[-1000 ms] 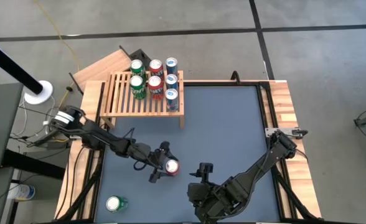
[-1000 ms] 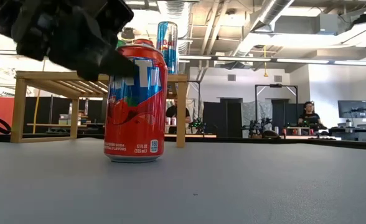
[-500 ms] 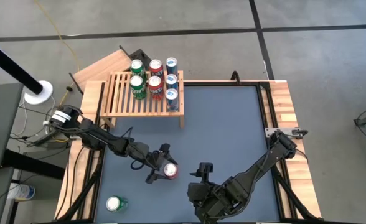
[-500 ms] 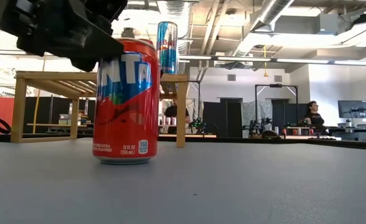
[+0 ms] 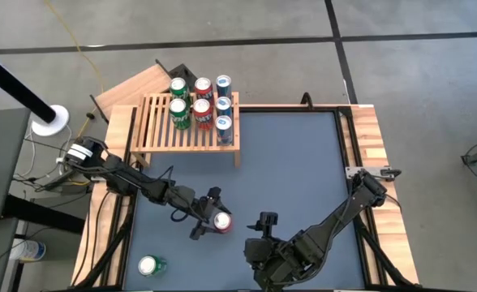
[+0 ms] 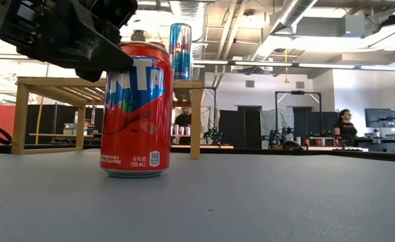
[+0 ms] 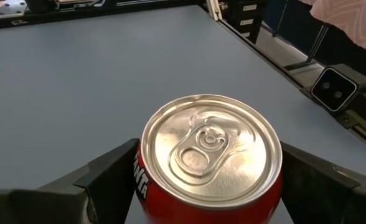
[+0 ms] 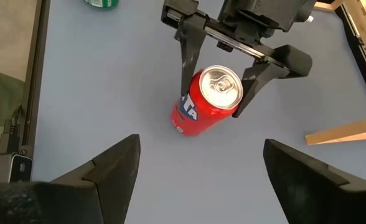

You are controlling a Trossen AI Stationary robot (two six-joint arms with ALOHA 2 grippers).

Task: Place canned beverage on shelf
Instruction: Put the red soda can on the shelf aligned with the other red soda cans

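At the near left corner of the blue-grey counter (image 5: 303, 170), seen from above, a green can (image 5: 151, 265) stands alone, well apart from the rest. Farther back on that side sits the shelf (image 5: 161, 134) of light wooden slats, and at its right end stand seven cans in green, red and blue: a green one (image 5: 179, 112), a red one (image 5: 203, 111) and a slim blue one (image 5: 223, 83) among them, with the left part of the slats bare. The left arm reaches from the counter's left edge toward the middle, and the left tool (image 5: 210, 213) straddles an upright red can (image 5: 221, 220) that stands on the counter in front of the shelf, well short of it. The right wrist view shows one dark finger (image 8: 188, 53) on either side of that red can near its top; the fingers lie close against its wall, but whether they press it or just flank it I cannot tell. In the low view the can's base sits flat on the surface. To the right, the right arm folds in from the counter's right edge, and the right tool (image 5: 264, 221) waits near the can with its fingers spread wide and holding nothing.
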